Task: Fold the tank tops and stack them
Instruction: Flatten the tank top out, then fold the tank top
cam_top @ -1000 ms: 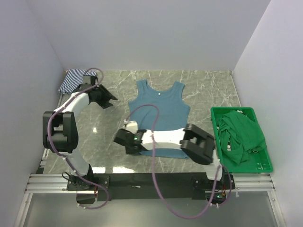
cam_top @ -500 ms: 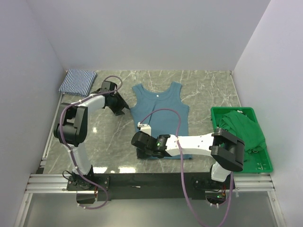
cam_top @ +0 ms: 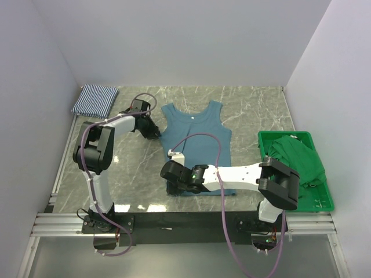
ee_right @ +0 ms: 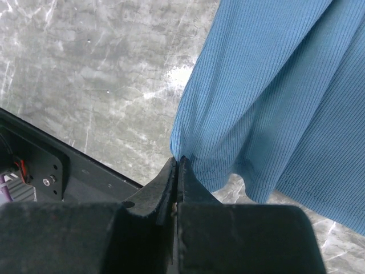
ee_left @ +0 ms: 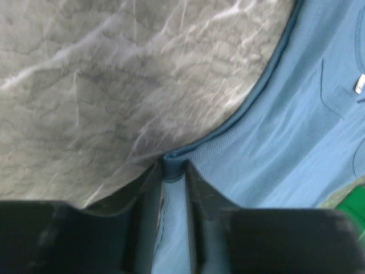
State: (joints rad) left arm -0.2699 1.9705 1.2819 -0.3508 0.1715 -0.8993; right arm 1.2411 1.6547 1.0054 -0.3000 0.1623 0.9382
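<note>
The teal tank top point(cam_top: 197, 130) lies flat on the marble table, neck toward the back wall. My left gripper point(cam_top: 152, 132) sits at its left armhole edge. In the left wrist view the left gripper point(ee_left: 174, 168) pinches a bunched fold of the teal cloth point(ee_left: 296, 131) between its narrow jaws. My right gripper point(cam_top: 173, 184) is at the bottom left hem corner. In the right wrist view the right gripper point(ee_right: 179, 160) is shut, with the corner of the ribbed cloth point(ee_right: 274, 85) caught at its tips and lifted slightly. The striped tank top point(cam_top: 95, 98) lies folded at the back left corner.
A green crate point(cam_top: 322, 200) stands at the right edge of the table, holding crumpled green cloth point(cam_top: 298, 159). White walls close in the left, back and right sides. The black rail with the arm bases point(cam_top: 185, 223) runs along the near edge.
My left gripper swung right from beside the striped top to the teal top's left armhole and closed on its edge. The right arm shifted right and rose a little.
</note>
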